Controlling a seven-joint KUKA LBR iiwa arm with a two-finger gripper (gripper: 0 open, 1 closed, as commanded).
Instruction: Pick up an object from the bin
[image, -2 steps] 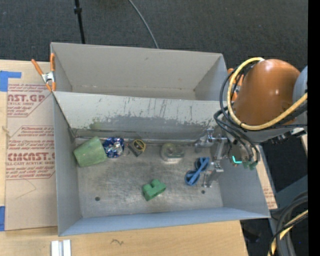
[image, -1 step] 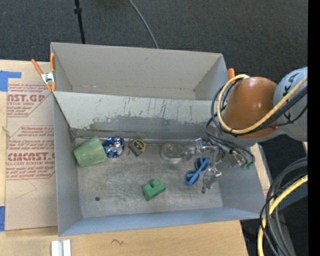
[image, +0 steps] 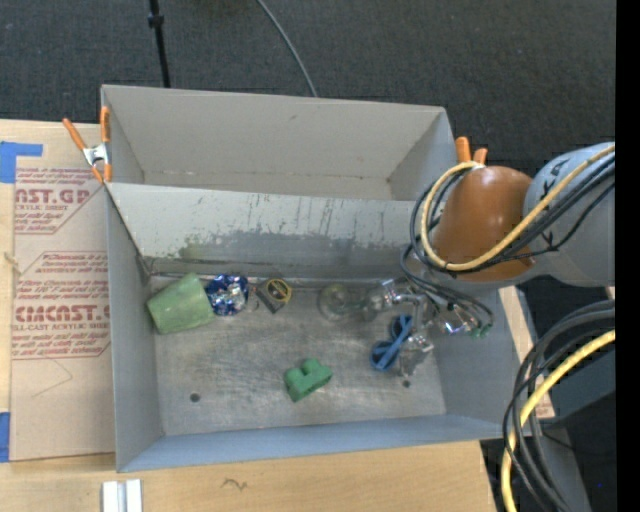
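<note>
Pincer (image: 418, 336) over blue strap (image: 389, 350)

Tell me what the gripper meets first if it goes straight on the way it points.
Most likely the small blue thing at the gripper tip, on the right of the bin, then the grey bin floor. Depth is unclear from above: it may already be touching the blue thing.

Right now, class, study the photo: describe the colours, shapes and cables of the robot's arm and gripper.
The arm has a rounded pale grey casing. A glossy orange-brown dome cover sits at its wrist, with yellow and black cables looped around it. The gripper is small and made of shiny silver metal.
</note>
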